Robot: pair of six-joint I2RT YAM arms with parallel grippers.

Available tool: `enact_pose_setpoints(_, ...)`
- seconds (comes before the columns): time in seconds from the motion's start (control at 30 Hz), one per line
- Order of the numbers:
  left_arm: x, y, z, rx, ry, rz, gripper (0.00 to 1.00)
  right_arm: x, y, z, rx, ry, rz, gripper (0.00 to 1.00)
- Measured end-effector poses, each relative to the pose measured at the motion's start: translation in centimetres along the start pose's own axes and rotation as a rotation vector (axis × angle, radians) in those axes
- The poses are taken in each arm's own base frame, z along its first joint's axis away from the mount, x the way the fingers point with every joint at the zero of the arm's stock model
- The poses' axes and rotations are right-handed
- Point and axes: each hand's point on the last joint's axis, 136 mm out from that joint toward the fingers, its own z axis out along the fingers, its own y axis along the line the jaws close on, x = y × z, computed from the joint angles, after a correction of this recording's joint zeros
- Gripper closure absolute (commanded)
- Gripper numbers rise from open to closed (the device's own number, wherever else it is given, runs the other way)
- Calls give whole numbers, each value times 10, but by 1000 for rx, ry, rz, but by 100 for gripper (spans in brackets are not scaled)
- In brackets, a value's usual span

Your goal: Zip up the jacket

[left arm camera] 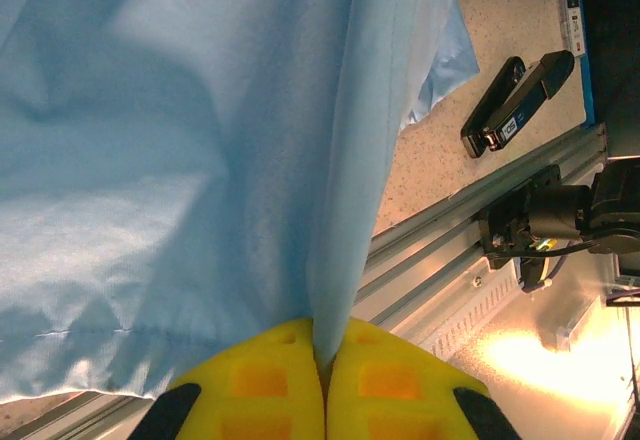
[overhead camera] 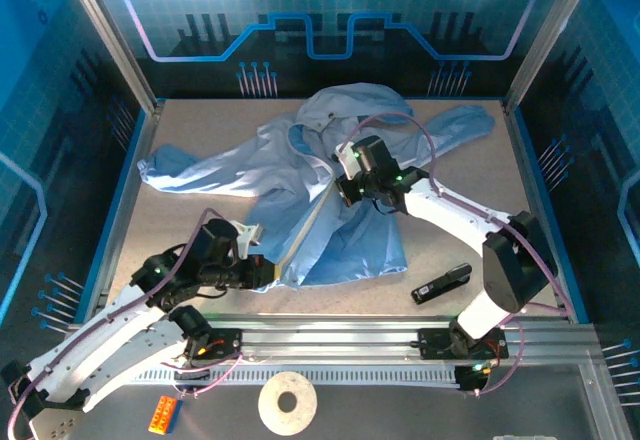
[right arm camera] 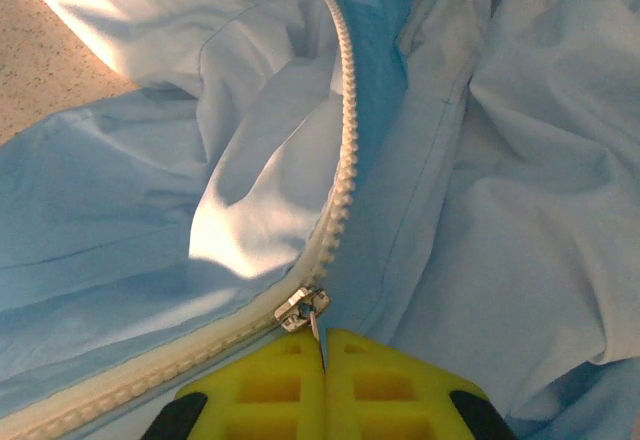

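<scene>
Lying crumpled across the middle of the speckled beige table (overhead camera: 200, 125), the large light blue crinkly fabric jacket (overhead camera: 320, 175) has its hood toward the far edge. One sleeve stretches out to the left, and the hem lies toward the arms. The left gripper (overhead camera: 268, 272) is at the near left corner of the hem. In its wrist view the two yellow fingers (left arm camera: 260, 380) are pressed together, with a fold of the jacket pinched in the seam between them. The right gripper (overhead camera: 343, 192) sits over the jacket's front, near the chest. In its wrist view its yellow fingers (right arm camera: 390, 380) are closed tight, and the thin tab of the silver metal zipper pull (right arm camera: 303, 310) runs down into the seam between them. The pale zipper teeth (right arm camera: 345, 160) lie parted above the slider and joined past it, toward the lower left. A black stapler-like tool (overhead camera: 441, 283) rests on the table near the hem's right side, apart from the jacket.
</scene>
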Motion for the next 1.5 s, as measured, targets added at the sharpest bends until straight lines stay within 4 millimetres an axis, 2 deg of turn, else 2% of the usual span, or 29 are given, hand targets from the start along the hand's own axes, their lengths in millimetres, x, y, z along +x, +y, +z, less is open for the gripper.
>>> enact_pose_setpoints(0.83, 4, 8, -10, -29, -25, -19, 100, -21, -11, 11, -18, -8, -10, 100)
enact_pose_setpoints(1.5, 3, 9, -16, -33, -52, -36, 100, -57, -26, 11, 5, -29, -61, 100)
